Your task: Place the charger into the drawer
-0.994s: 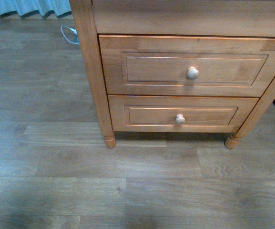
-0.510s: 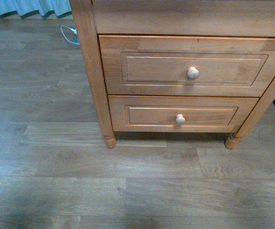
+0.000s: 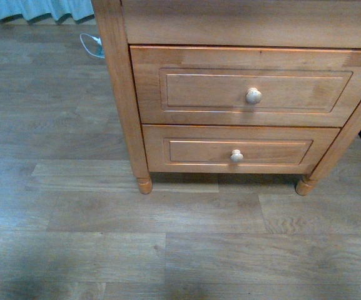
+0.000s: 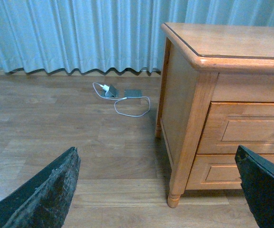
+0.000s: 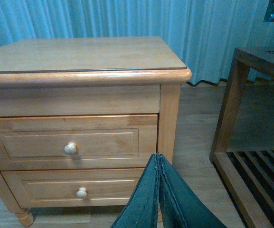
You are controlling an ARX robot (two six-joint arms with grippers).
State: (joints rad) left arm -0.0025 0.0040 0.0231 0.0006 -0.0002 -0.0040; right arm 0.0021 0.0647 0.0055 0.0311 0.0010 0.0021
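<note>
The drawer [image 3: 243, 87] is the upper, taller one of the wooden cabinet and it is closed, with its round pale knob [image 3: 253, 95] facing me. It also shows in the left wrist view as the drawer [image 4: 250, 128] and in the right wrist view as the drawer [image 5: 70, 142]. The charger is on the floor. My left gripper [image 4: 155, 161] is open and empty, off the cabinet's left corner above the floor. My right gripper [image 5: 158, 159] is shut with nothing between its fingers, in front of the cabinet's right leg. Neither arm shows in the front view.
A shallower closed drawer [image 3: 236, 150] sits below. On the floor beyond the cabinet lies the charger's thin white cable loop [image 4: 129, 108] with a small white piece [image 4: 107, 88] and a flat grey item [image 4: 133, 93]. A dark slatted wooden stand [image 5: 250, 142] is right of the cabinet. Curtains [image 4: 80, 33] hang behind.
</note>
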